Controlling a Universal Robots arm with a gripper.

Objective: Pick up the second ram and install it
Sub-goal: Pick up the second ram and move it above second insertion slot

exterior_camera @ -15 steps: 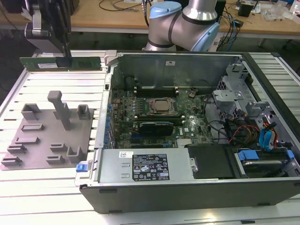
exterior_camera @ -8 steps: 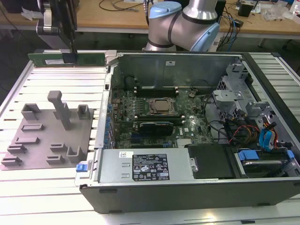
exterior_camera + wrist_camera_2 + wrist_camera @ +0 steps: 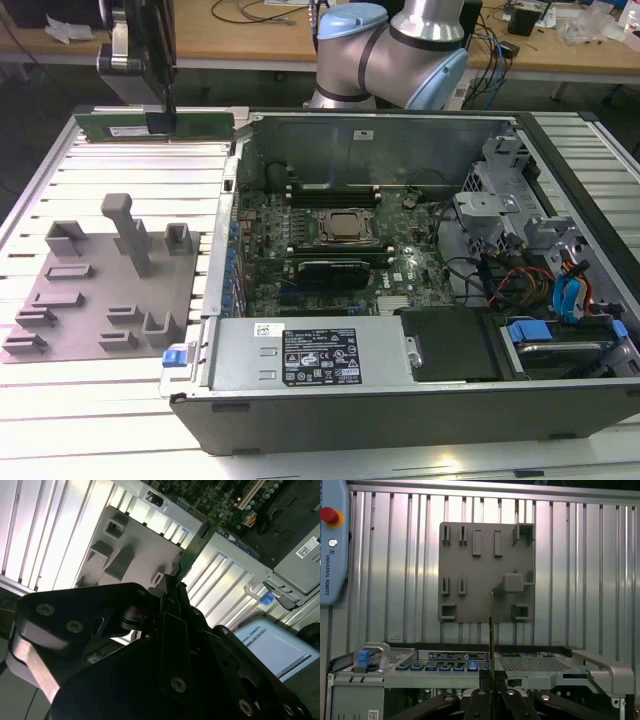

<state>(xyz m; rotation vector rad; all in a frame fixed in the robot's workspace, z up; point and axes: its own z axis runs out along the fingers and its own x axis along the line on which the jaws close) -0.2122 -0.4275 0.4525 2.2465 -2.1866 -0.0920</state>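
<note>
The second ram (image 3: 115, 126) is a long green stick held level in the air, above the back of the slatted table, to the exterior view's left of the open computer case (image 3: 420, 400). My gripper (image 3: 160, 118) is shut on its middle from above. In both wrist views the ram shows edge-on, running out from the black fingers (image 3: 167, 592): ram (image 3: 196, 545), ram (image 3: 491, 625), gripper (image 3: 491, 679). Inside the case, the motherboard's processor socket (image 3: 345, 228) has memory slots (image 3: 330, 192) behind it and in front of it.
A grey fixture plate (image 3: 105, 290) with an upright post (image 3: 128, 232) lies on the table below the gripper. The case's metal side wall (image 3: 240, 160) stands just beside the ram's end. A power supply (image 3: 310, 355), drive bays (image 3: 560, 310) and cables fill the case's near and right parts.
</note>
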